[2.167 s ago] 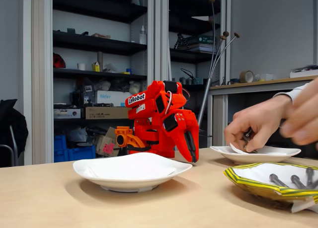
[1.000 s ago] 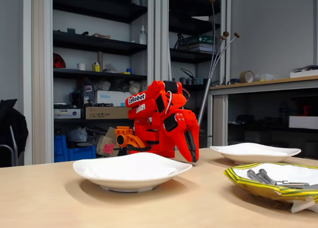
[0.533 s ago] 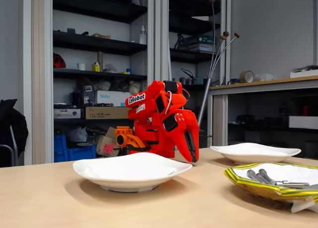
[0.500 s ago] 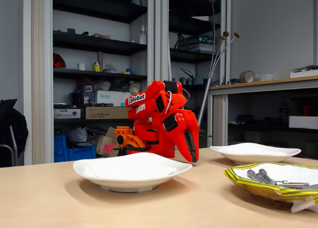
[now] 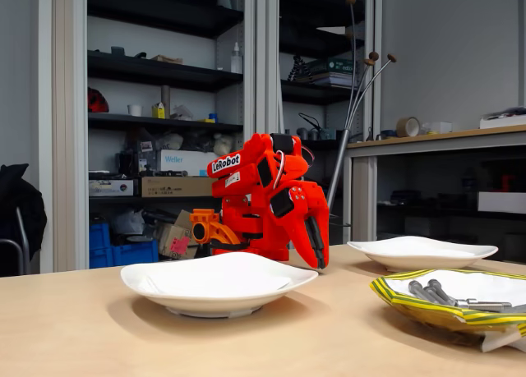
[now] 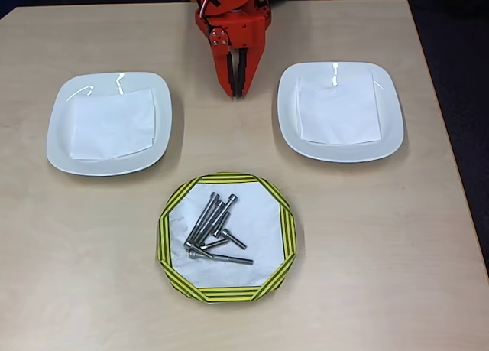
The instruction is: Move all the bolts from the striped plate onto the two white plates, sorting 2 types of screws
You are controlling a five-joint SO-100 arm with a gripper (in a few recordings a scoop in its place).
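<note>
The striped plate (image 6: 172, 221) (image 5: 411, 305) lies near the table's front edge, and several grey bolts (image 6: 212, 229) (image 5: 436, 292) are heaped inside it, long slim ones and short ones. In the overhead view one white plate (image 6: 61, 129) lies at the left and another white plate (image 6: 390, 129) at the right, each with a white napkin inside. My orange gripper (image 6: 238, 91) (image 5: 319, 264) rests folded at the back of the table between the two white plates, tips down at the tabletop, shut and holding nothing.
In the fixed view, shelves with boxes and a desk stand behind the table. The dark floor runs along the table's right edge in the overhead view. Bare tabletop surrounds the plates.
A person's hands that were over the right white plate and the striped plate have left the scene. More bolts now lie in the striped plate. The arm has not moved.
</note>
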